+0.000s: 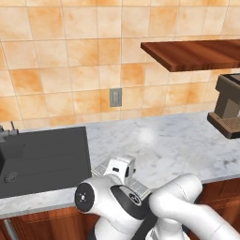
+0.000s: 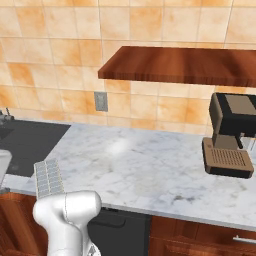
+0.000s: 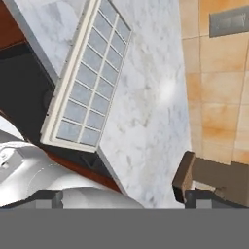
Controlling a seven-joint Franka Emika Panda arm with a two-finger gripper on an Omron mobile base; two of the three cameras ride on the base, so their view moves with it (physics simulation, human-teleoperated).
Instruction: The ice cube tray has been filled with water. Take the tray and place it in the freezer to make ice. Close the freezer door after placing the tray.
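Observation:
The ice cube tray (image 3: 90, 80) is a pale grid of square cells lying on the marble counter (image 2: 150, 165) right at its front edge. It also shows at the lower left as the tray (image 2: 48, 177), and its ends stick out from behind my hand as the tray (image 1: 139, 188). My gripper (image 3: 124, 198) hovers over the tray, open, its dark fingertips (image 3: 198, 197) wide apart with nothing between them. The freezer and the freezer door are out of view.
A dark sink (image 1: 42, 159) with a faucet (image 1: 7, 131) lies left of the tray. A coffee machine (image 2: 230, 137) stands at the right under a wooden shelf (image 2: 185, 65). A wall outlet (image 1: 115, 97) is on the tiles. Wooden cabinets run below the counter.

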